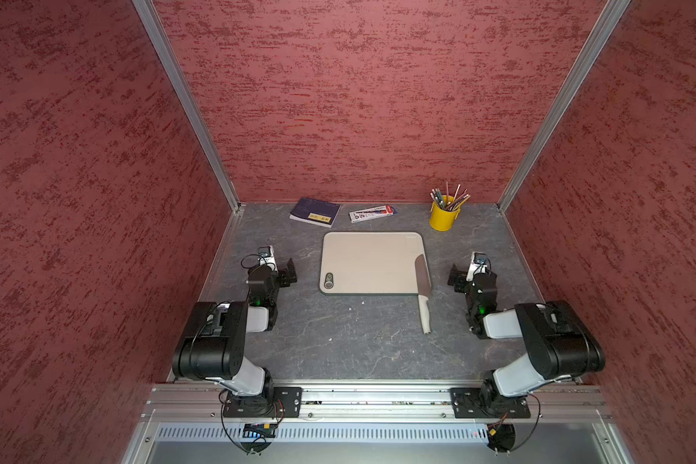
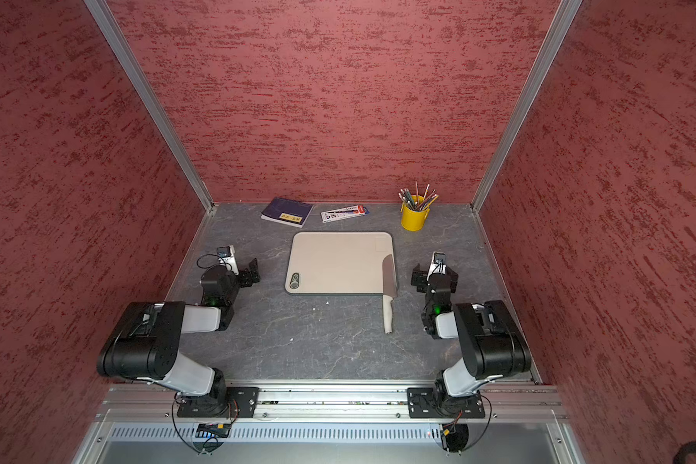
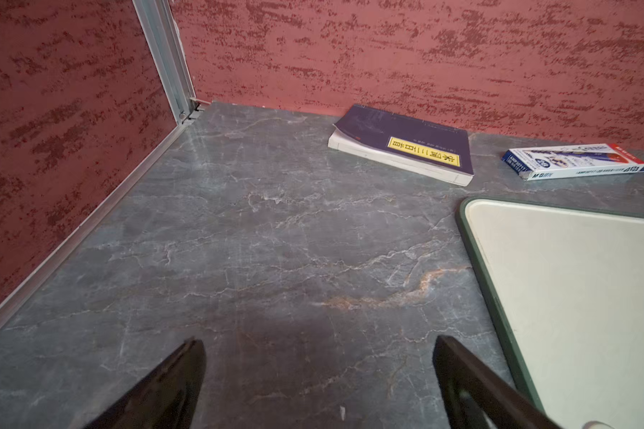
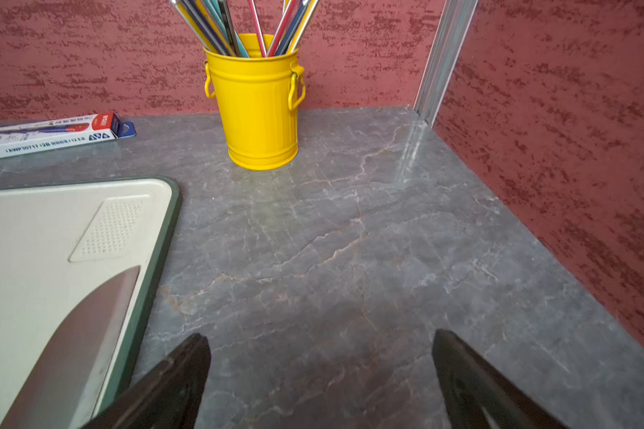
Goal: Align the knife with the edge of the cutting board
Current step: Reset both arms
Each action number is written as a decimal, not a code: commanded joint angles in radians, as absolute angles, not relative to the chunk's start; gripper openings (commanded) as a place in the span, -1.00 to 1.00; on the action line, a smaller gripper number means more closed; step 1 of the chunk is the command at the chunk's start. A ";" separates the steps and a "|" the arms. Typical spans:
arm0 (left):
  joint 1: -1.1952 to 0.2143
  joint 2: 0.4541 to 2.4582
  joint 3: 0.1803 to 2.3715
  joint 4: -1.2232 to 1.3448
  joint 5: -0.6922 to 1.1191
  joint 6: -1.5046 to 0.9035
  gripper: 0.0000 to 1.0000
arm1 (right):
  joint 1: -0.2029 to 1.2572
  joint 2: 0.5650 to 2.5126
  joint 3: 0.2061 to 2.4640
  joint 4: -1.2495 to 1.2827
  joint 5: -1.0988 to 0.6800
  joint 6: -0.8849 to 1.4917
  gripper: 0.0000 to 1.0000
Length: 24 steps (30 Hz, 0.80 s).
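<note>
We read the task as done, or v. close to it: the knife (image 1: 422, 279) lies w/ its broad grey blade flat on the cutting board (image 1: 366, 261), hard along the board's right edge, tip pointing far; the off-white handle sticks out past the near edge and rests on the grey marbled table (image 1: 338, 345). In both top views blade and rim run approx. parallel; in the right wrist view the blade's long side sits just inside the dark rim. Whether a slight tilt remains we can't tell.

Left gripper (image 1: 288, 273) hovers above the table, left of the board, jaws spread wide, nothing between them; right gripper (image 1: 457, 279) sits right of the board, near the knife but apart from it, also wide and empty.

What's left, as we judge it: at most a small nudge to square the blade w/ the rim.

Far side: dark blue book (image 1: 315, 211), pen box (image 1: 372, 213), yellow bucket (image 1: 443, 219) of pencils; all well apart from the knife.
</note>
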<state>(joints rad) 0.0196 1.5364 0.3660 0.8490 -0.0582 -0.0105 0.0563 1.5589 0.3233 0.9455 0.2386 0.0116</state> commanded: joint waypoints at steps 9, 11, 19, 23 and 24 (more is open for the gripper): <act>0.024 1.533 0.371 0.906 -0.034 -0.009 0.99 | 0.042 1.548 0.366 0.953 0.183 0.017 0.97; 0.022 1.533 0.371 0.908 -0.034 -0.009 1.00 | 0.042 1.549 0.366 0.955 0.183 0.017 0.97; 0.024 1.533 0.371 0.907 -0.035 -0.008 1.00 | 0.042 1.553 0.371 0.948 0.183 0.017 0.97; 0.024 1.533 0.372 0.908 -0.034 -0.008 0.99 | 0.043 1.553 0.374 0.947 0.183 0.018 0.97; 0.023 1.534 0.371 0.908 -0.034 -0.008 0.99 | 0.042 1.548 0.362 0.963 0.179 0.017 0.97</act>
